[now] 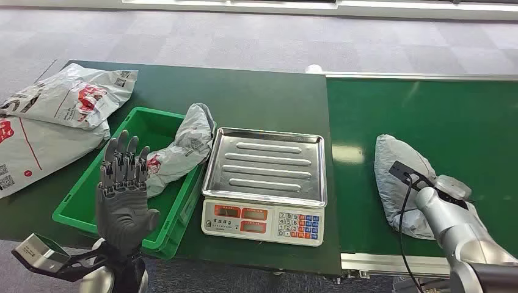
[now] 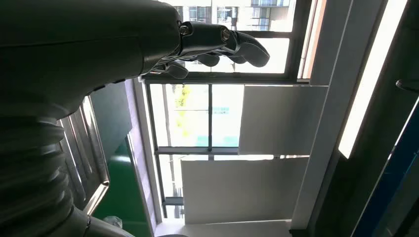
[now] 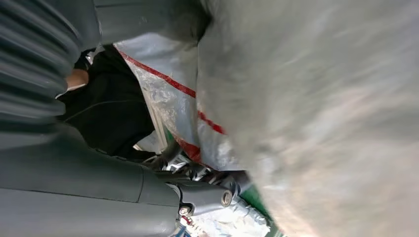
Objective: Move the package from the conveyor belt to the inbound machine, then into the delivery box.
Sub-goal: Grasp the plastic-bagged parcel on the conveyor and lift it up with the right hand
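On the green conveyor belt (image 1: 464,116), the right hand (image 3: 197,185) presses the soft grey plastic package (image 1: 400,183), its grip unclear, so the slippery bag may slide away; the left hand (image 1: 122,189) hangs open and empty.

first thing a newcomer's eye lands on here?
Probably the left hand, raised with fingers spread at the near edge of the green crate, which already holds one grey package. Next, the steel-trayed scale at centre, its tray bare. On the conveyor belt at right, the right hand is against another grey package; grip unclear.
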{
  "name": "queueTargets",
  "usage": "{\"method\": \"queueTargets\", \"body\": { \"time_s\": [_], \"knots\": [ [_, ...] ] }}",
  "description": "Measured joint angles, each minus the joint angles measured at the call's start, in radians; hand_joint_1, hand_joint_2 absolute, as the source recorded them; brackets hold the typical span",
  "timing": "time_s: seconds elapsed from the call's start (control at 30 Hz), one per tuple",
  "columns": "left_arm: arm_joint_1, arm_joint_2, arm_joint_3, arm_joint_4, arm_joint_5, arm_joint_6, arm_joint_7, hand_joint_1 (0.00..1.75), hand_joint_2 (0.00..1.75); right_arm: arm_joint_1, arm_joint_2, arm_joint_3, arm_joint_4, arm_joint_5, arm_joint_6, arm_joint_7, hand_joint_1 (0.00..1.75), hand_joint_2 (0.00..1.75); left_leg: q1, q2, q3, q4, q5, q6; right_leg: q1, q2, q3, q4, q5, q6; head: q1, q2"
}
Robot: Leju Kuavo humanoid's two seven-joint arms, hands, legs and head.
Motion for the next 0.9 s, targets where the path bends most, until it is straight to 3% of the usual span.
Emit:
{"method": "queueTargets", "body": {
  "time_s": [0.37,0.9],
  "knots": [
    [0.007,-0.001,0.008,-0.039,-0.026,-0.012,0.006,0.0,1.75,0.058,0.013,-0.086,-0.03,0.051,-0.05,-0.064,1.75,1.75,0.0,-0.002,0.0,0.0,0.0,0.0,0.0,-0.002,0.001,0.0,-0.001,0.0,0.0,0.0],
    [0.011,-0.002,0.014,-0.062,-0.031,-0.012,0.009,0.0,1.75,0.085,0.021,-0.122,-0.054,0.058,-0.053,-0.069,1.75,1.75,0.0,-0.003,0.0,0.0,0.0,0.0,0.0,-0.003,0.001,0.0,-0.001,0.0,0.0,0.0]
  ]
}}
